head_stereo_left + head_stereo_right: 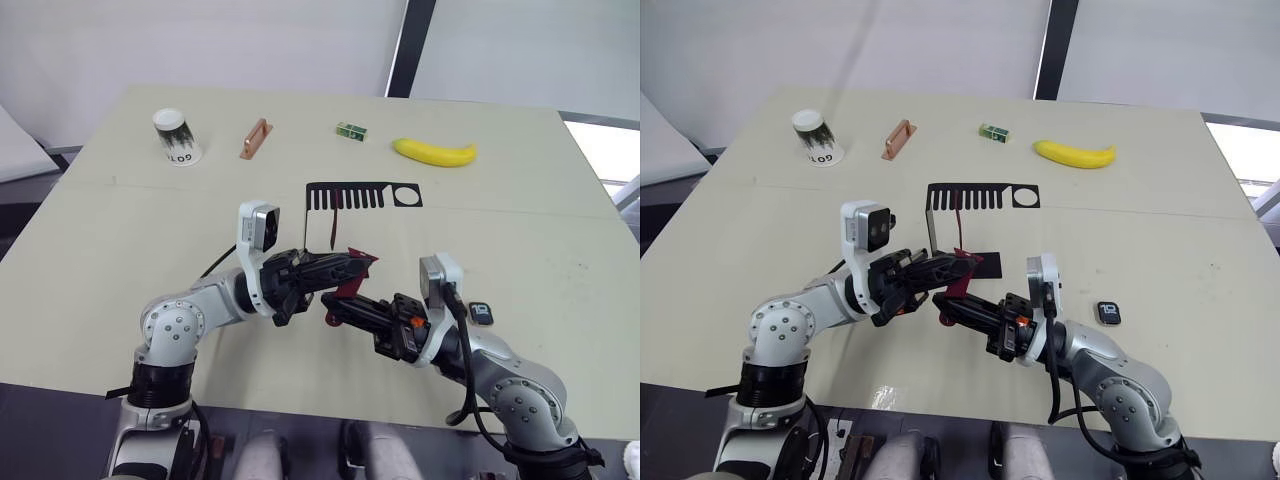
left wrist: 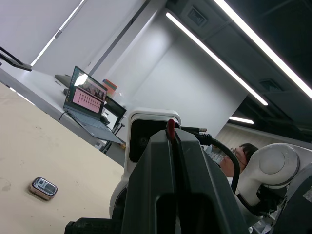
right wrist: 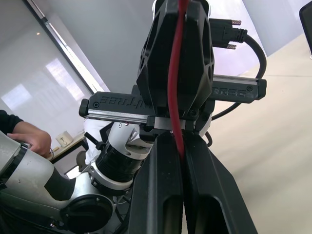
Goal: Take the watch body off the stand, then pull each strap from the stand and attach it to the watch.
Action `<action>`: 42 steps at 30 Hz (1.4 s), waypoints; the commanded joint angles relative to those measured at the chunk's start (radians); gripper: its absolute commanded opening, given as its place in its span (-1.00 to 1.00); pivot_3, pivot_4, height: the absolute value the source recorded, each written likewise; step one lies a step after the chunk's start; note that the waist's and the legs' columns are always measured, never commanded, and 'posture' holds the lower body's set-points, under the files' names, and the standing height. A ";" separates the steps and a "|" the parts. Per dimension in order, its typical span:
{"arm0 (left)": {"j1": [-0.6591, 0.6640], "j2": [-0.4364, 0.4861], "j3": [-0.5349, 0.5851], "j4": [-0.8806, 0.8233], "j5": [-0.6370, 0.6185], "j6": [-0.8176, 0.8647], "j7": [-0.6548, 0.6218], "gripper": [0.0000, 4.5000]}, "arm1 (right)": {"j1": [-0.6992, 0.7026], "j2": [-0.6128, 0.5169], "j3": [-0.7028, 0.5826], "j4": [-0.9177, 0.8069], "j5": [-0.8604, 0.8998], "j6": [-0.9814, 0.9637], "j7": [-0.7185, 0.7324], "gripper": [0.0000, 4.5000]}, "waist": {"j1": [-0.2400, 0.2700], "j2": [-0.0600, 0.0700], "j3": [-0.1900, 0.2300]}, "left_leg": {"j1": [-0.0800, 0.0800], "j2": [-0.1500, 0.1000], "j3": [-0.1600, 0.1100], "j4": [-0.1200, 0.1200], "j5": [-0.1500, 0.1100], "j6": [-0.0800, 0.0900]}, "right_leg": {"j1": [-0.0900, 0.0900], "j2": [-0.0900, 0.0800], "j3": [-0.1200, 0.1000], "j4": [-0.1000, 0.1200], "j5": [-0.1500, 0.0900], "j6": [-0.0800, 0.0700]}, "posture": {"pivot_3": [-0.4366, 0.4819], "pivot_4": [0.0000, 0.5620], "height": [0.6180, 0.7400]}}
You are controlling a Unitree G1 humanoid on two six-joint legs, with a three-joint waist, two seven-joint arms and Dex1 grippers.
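I see one slim dark-red strap [image 1: 352,270] held above the table [image 1: 120,230] near its front edge, its long axis running between my two grippers; the left gripper [image 1: 362,262] and the right gripper [image 1: 333,317] both have their fingers closed narrow on it. A second strap [image 1: 335,212] hangs straight down from the slotted top plate of the black stand [image 1: 363,194] in the middle of the table. The watch body [image 1: 481,313], small, dark, with light digits, lies flat toward the right edge of the table.
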 commanded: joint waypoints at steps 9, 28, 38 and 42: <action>0.000 0.006 -0.008 -0.037 0.005 -0.019 -0.015 -1.00 | 0.000 0.002 0.001 -0.041 0.005 -0.016 0.013 -1.00 | 0.000 0.000 0.000 | 0.000 0.000 0.000 0.000 0.000 0.000 | 0.000 0.000 0.000 0.000 0.000 0.000 | -0.05 -0.47 1.00; 0.002 0.058 -0.010 -0.050 0.097 -0.105 -0.069 -1.00 | 0.080 -0.164 -0.121 -0.079 -0.005 -0.006 0.033 0.98 | 0.004 0.000 0.000 | -0.001 0.000 0.000 0.000 0.000 0.000 | 0.000 0.000 0.000 -0.001 0.000 0.000 | -0.05 -0.47 1.00; 0.183 0.293 0.050 -0.143 0.356 -0.374 -0.214 -1.00 | 0.456 -0.294 -0.509 -0.074 -0.282 -0.280 0.092 0.98 | 0.004 0.000 0.000 | -0.001 0.000 0.000 -0.002 0.000 0.000 | 0.000 0.001 0.000 -0.004 0.000 0.000 | -0.05 -0.47 1.00; 0.299 0.383 0.153 -0.114 0.395 -0.433 -0.236 -1.00 | 0.603 -0.240 -0.674 0.047 -0.432 -0.489 0.118 0.98 | 0.005 0.000 0.000 | 0.000 0.001 0.000 -0.003 0.000 0.000 | 0.000 0.001 0.000 -0.004 0.000 0.000 | -0.05 -0.47 1.00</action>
